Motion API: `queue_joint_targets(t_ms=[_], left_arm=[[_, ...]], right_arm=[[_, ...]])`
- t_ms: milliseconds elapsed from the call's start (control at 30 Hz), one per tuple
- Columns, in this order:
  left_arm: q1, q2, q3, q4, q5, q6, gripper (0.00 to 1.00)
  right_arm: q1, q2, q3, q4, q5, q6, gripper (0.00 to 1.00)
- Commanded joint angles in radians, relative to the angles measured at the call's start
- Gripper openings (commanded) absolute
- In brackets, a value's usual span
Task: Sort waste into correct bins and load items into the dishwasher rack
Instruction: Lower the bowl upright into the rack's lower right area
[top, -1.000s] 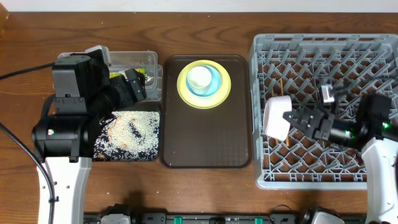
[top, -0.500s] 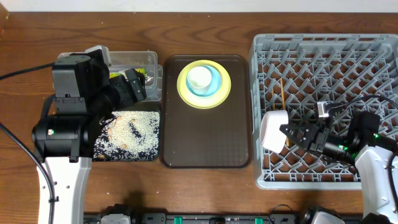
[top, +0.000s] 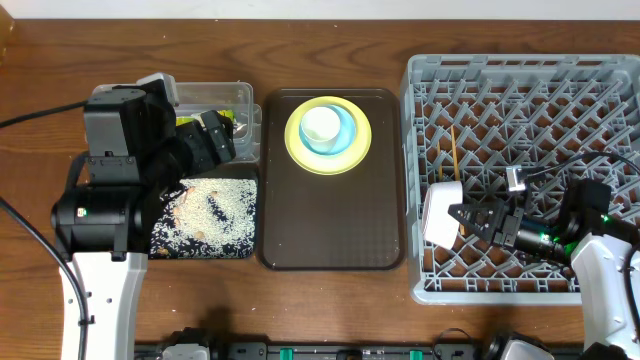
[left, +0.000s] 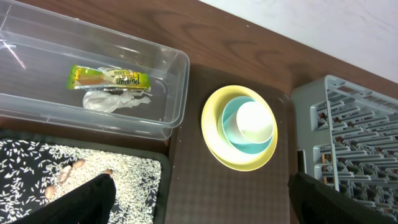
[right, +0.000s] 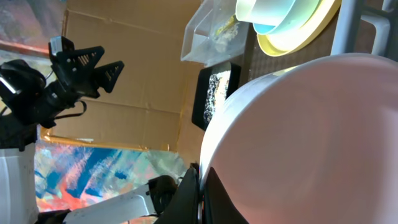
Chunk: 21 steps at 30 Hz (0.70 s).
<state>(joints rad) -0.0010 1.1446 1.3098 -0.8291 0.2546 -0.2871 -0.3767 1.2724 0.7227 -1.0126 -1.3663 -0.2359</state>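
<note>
R gripper (top: 462, 219) clamps white bowl (top: 440, 213) on edge over dishwasher rack (top: 500, 70).

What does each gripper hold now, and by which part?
The right gripper holds the white bowl, pinched by its rim. The left gripper is open and holds nothing.

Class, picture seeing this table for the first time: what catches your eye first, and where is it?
The large square grey plastic rack fills the right side, and near its left edge the right claw pinches a round white bowl tipped on its side. On the dark brown serving tray in the middle sits a bright yellow plate stacked with a light blue bowl and a small white cup.
</note>
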Motion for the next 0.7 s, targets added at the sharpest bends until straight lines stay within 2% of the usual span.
queue_joint_targets(t_ms=[0,233,667], left_arm=[[0.005,0.006,0.009,0.001,-0.013,0.01,0.92],[0.005,0.006,0.009,0.001,-0.013,0.01,0.92],[0.005,0.006,0.009,0.001,-0.013,0.01,0.92]], right_arm=[[-0.002,-0.005,-0.008,-0.005,0.139,-0.027,0.01],[-0.003,-0.005,-0.008,-0.006,0.253,-0.027,0.01],[-0.004,-0.005,-0.006,-0.026,0.331,-0.027,0.02]])
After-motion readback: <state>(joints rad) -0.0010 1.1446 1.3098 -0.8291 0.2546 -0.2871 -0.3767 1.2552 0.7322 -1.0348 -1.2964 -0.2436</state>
